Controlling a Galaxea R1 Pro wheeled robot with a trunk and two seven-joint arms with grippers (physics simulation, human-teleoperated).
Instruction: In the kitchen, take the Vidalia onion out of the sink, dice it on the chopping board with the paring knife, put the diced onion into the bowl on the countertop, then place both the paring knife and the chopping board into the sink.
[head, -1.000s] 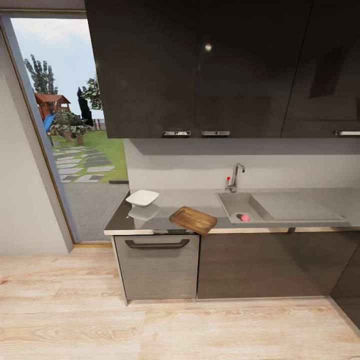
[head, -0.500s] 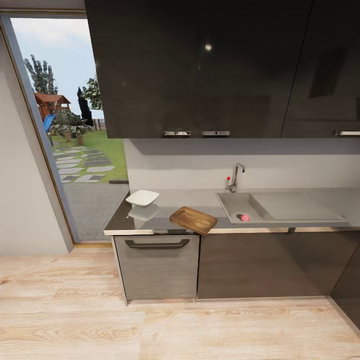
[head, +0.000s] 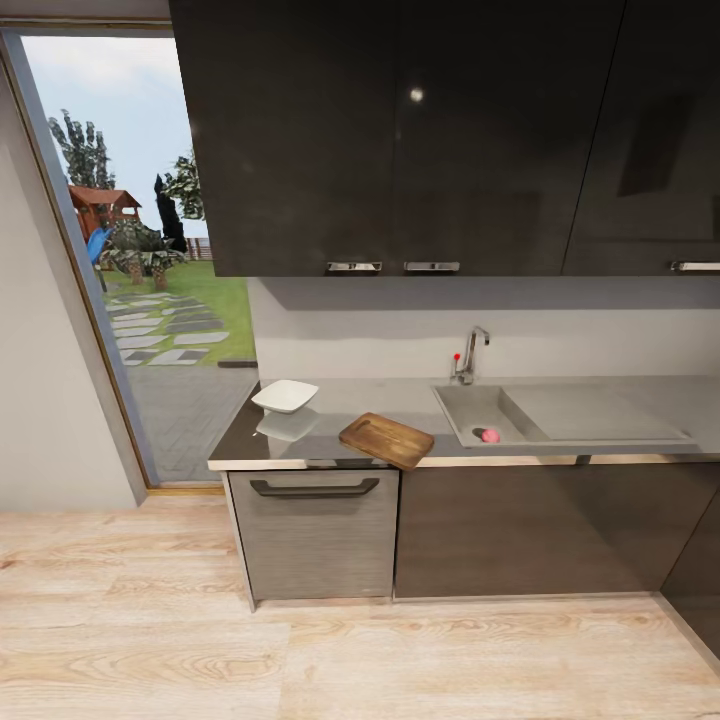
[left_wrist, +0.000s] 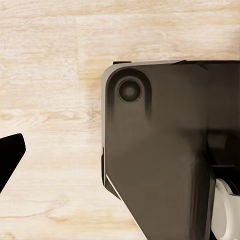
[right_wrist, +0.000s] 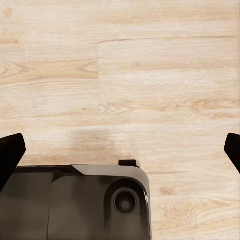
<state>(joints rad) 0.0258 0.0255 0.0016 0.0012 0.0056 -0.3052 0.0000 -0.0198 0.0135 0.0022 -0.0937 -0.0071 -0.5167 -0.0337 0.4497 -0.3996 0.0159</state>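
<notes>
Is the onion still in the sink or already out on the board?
In the sink: the pinkish onion lies on the basin floor. The chopping board on the countertop is bare.

Bright, even daylight enters through the glass door (head: 130, 260), just left of the countertop (head: 400, 400). The glossy countertop mirrors the bowl (head: 285, 396), and a small glare spot shines on the dark upper cabinets (head: 416, 95) above it. The render is slightly soft, with faint shadows on the pale wood floor (right_wrist: 150, 75).
</notes>
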